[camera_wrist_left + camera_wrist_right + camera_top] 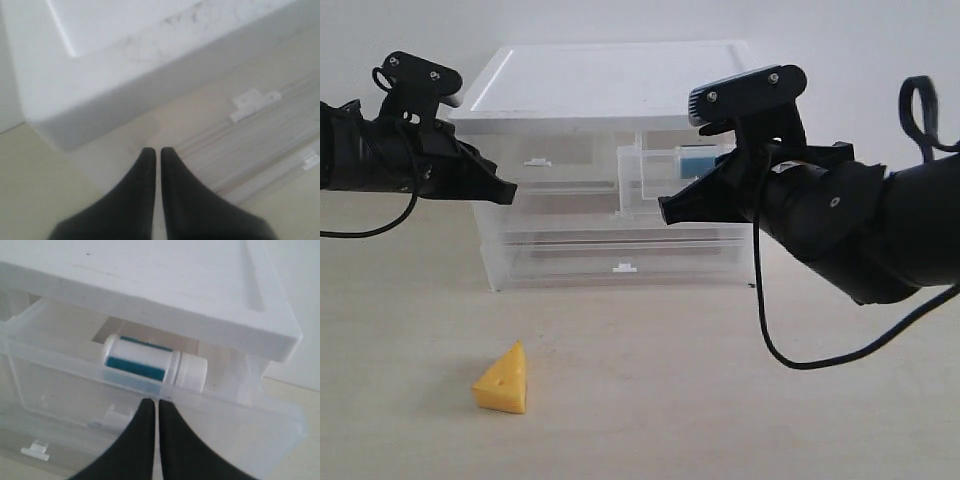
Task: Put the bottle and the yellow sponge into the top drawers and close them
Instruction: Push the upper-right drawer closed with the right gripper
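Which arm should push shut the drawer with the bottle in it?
Right, I think. The right fingers, closed, sit just in front of the open drawer holding the bottle; the left fingers are over at the cabinet's other side.

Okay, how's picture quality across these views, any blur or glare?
Exterior view: sharp, evenly lit, the yellow cheese-shaped sponge wedge casting a faint shadow. Left wrist view: soft all over, the black left gripper fuzzy. Right wrist view: the white teal-labelled plastic bottle fairly crisp, the white cabinet top nearly washed out.
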{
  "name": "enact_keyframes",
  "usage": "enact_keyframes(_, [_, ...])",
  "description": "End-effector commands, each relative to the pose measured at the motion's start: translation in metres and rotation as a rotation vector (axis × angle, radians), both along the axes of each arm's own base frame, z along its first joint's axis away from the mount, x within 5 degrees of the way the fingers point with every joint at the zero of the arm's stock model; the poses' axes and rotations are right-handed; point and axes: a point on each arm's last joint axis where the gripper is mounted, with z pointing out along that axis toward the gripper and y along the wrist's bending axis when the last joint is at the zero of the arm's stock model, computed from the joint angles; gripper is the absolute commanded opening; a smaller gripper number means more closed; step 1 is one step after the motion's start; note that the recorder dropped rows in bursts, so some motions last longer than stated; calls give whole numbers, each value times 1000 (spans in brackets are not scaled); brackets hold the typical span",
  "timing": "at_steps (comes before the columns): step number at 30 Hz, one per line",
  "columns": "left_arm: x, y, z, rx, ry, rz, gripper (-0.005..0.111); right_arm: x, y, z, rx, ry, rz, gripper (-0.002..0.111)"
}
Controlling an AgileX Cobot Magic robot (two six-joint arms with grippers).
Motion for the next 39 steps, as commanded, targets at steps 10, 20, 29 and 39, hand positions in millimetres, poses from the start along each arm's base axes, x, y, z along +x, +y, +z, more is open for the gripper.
enact_keyframes(10, [-5, 0, 20, -33, -50, -17, 4, 35, 10, 8, -26, -63, -11, 0])
enact_keyframes(20, [-6, 0, 17, -46, -34, -8, 4, 46, -1, 7, -10, -20, -9, 0])
enact_keyframes(29, [-7, 0, 17, -51, -33, -9, 4, 34, -1, 10, -24, 46, 53, 0])
enact_keyframes(39, [-15, -3, 14, -131, 11, -21, 4, -19, -31, 21, 43, 100, 70, 0])
